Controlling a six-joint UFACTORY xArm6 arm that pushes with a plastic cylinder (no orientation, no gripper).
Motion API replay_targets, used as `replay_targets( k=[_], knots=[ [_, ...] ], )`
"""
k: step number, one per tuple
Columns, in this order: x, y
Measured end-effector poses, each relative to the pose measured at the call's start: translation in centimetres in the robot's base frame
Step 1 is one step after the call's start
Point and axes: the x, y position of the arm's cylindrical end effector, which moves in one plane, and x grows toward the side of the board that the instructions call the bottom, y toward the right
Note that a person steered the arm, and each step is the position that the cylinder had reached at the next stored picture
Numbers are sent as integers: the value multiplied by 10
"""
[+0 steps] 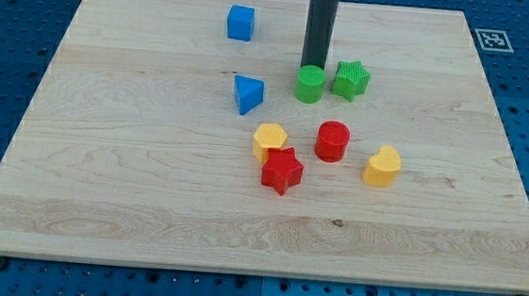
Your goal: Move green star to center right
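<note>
Wooden board (99,201) lies on a blue pegboard surface (7,52). Notes run from the view's bottom upward.

Nearest: red star (282,171), just below centre. Yellow hexagon-like block (270,141) touches its upper-left side. To the view's right, a yellow heart-shaped block (383,167) stands apart from both.

Next row up: red cylinder (332,141), between the yellow hexagon-like block and the yellow heart-shaped block, close to both, touching neither as far as I can tell.

Mid-board: blue triangular block (248,94), left of centre, on its own.

Further up: green cylinder (310,84), with the green star (351,79) just beside it on the view's right; the two look to be touching or nearly so. The green star sits above centre, a little right of the middle, well short of the board's right edge.

My tip (313,66) comes down right behind the green cylinder, at its upper edge; whether it touches I cannot tell. It is up and to the left of the green star, apart from it. I carry no fingers, only a bare rod, so nothing is grasped.

Farthest: blue cube (241,22), upper left of centre. A black-and-white marker tag (492,39) sits on the pegboard, just right of the board's top right corner.
</note>
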Motion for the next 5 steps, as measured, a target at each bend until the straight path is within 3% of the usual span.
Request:
replay_targets(
  k=[1, 5],
  knots=[
    [16, 6],
    [13, 60]
  ],
)
